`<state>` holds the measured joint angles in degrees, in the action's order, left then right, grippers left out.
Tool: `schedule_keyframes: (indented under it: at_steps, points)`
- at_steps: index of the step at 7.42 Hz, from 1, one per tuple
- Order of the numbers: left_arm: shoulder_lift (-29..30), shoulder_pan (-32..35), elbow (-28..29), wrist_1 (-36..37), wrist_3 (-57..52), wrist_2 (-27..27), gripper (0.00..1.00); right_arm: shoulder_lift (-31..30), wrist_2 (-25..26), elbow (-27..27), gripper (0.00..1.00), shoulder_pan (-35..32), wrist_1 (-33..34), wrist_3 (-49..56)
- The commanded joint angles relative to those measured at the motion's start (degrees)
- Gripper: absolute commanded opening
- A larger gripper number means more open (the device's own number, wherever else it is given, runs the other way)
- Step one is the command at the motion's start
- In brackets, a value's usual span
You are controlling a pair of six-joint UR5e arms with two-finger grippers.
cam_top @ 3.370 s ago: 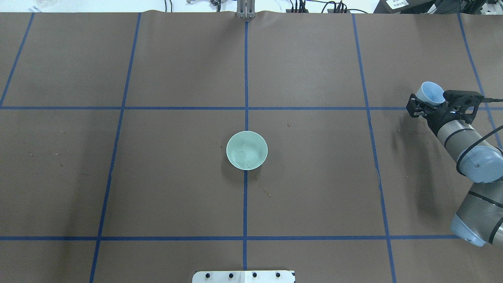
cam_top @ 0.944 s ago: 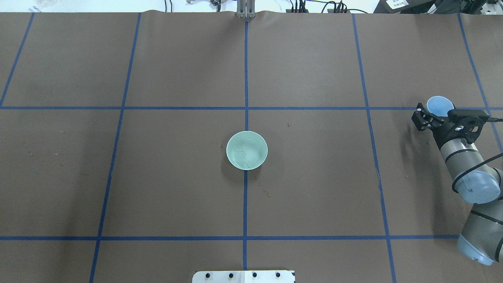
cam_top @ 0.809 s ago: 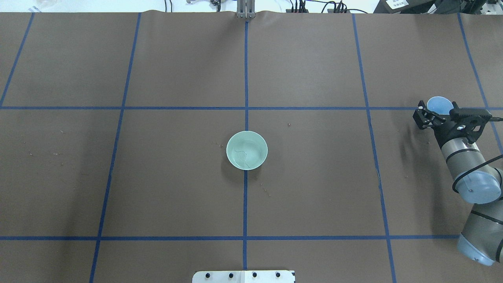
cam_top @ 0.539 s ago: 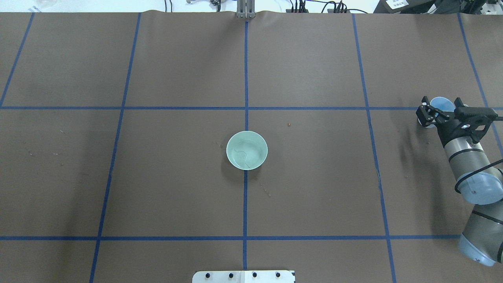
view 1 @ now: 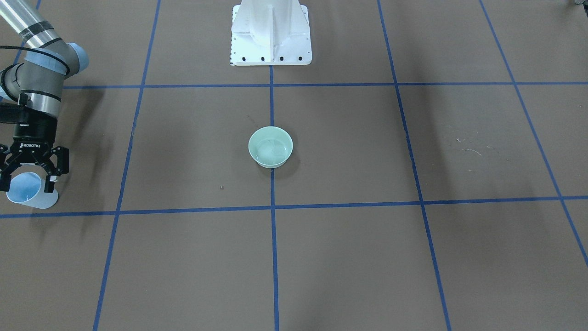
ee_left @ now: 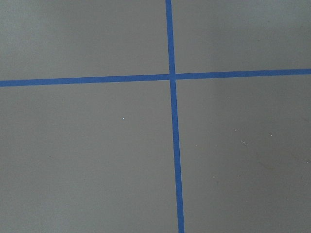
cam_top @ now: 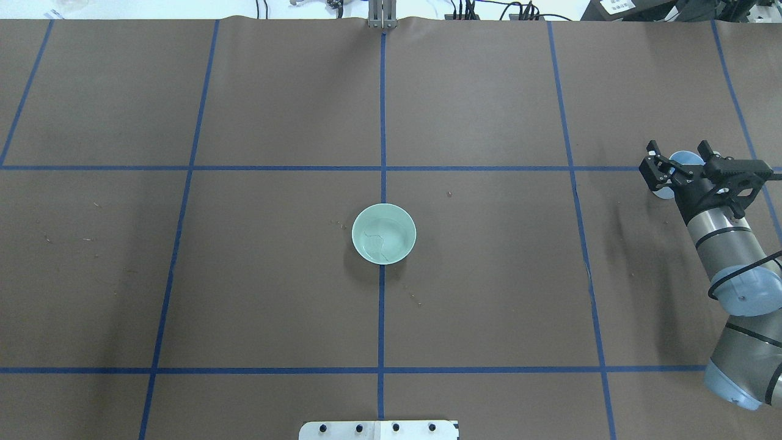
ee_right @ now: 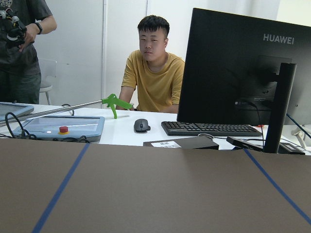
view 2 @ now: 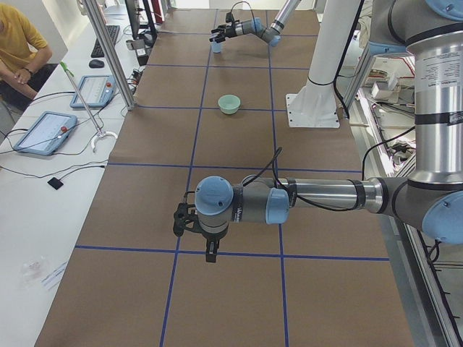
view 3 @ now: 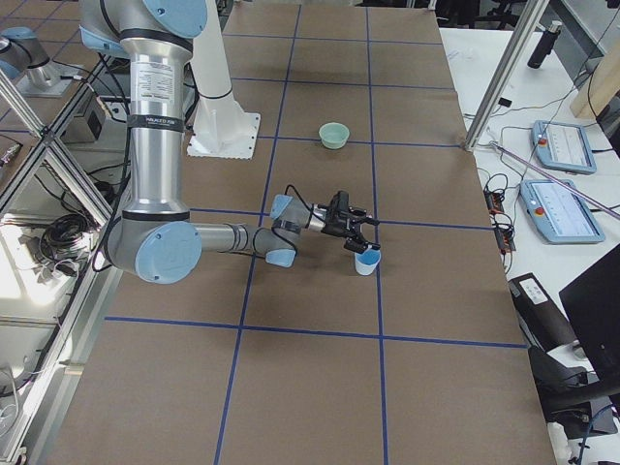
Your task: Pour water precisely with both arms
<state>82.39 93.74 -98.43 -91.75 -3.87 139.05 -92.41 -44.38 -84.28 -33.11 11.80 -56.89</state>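
1. Water (cam_top: 380, 241) shows as faint ripple lines inside a round mint-green ceramic bowl (cam_top: 355, 234). The bowl stands at the middle of the brown paper-covered table (cam_top: 275, 110), astride one of the blue tape lines (cam_top: 383, 122).
2. Seen from overhead, a small pale blue plastic cup (cam_top: 685, 160) stands upright on the table at about 3 o'clock from that bowl, well apart from it. Whether it holds any water cannot be told.
3. The black two-finger right gripper (view 1: 26, 184) hangs over the cup, fingers spread to either side of the rim, gripping nothing.
4. The silver-grey right arm (cam_top: 724, 244) reaches in from about 4 o'clock.
5. The left arm (view 2: 318, 195) stretches level over the table toward 9 o'clock. The left gripper (view 2: 187, 223) shows only in the side view, so I cannot tell whether it is spread or clenched.
6. Its wrist camera looks straight down on brown paper and a tape cross (ee_left: 171, 76).
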Motion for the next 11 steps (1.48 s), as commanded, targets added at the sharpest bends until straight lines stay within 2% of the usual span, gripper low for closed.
schedule_keyframes:
  at_steps: [1, 3, 5, 7, 8, 11]
  points:
    - [0.05, 0.04, -0.01, -0.01, 0.0, 0.0, 1.0, 0.13, -8.23, -2.99, 1.0, -2.91, 0.15, 2.56]
    - [0.05, 0.13, -0.1, -0.18, 0.0, 0.0, 1.0, 0.13, -19.82, -3.26, 1.0, -8.7, 0.33, 4.77]
    - [-0.13, 0.13, -0.1, -0.36, -0.09, 0.0, 1.0, 0.04, -34.91, -3.88, 1.0, -17.21, 1.12, 7.48]
    - [-0.39, 0.13, -0.53, -0.27, 0.26, -0.09, 1.0, 0.65, -53.17, -4.84, 1.0, -28.97, 6.62, 11.16]
    - [0.04, 0.04, -1.15, -0.1, 0.7, -0.35, 1.0, 0.65, -59.79, -4.84, 1.0, -33.47, 9.09, 15.11]
    - [1.45, -0.31, -4.4, 0.08, 7.63, -0.53, 1.0, 0.21, -72.56, -4.23, 1.0, -41.31, 18.3, 25.2]
